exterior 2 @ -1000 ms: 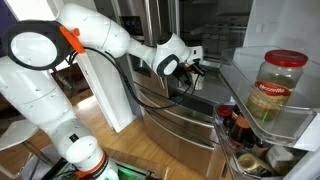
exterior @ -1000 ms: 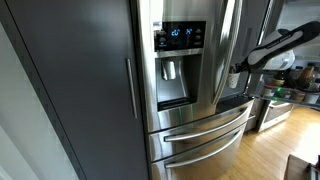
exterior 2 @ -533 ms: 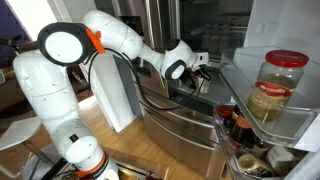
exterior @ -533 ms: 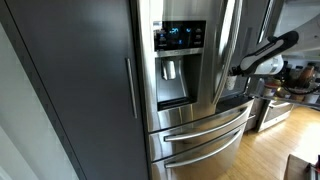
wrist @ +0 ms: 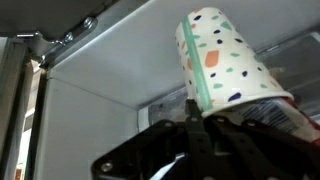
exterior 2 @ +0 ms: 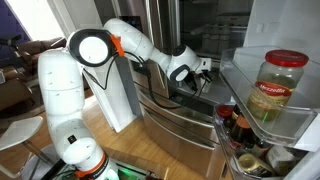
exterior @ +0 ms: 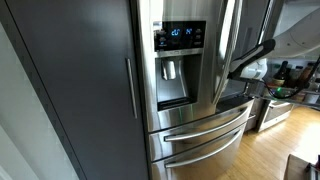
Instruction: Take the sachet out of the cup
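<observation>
Here the arm (exterior 2: 140,44) is reaching into the open fridge (exterior: 200,135), since the cup (wrist: 225,65) is evidently being kept inside. In the wrist view the cup is showing in the upper right of the frame, tilted, its wide end lying right at the gripper (wrist: 195,122). The fingers are looking close together there, but I cannot tell whether they are pinching the rim or merely touching it. A red-and-white sachet is showing; it is lying beside the cup's rim, at the gripper
</observation>
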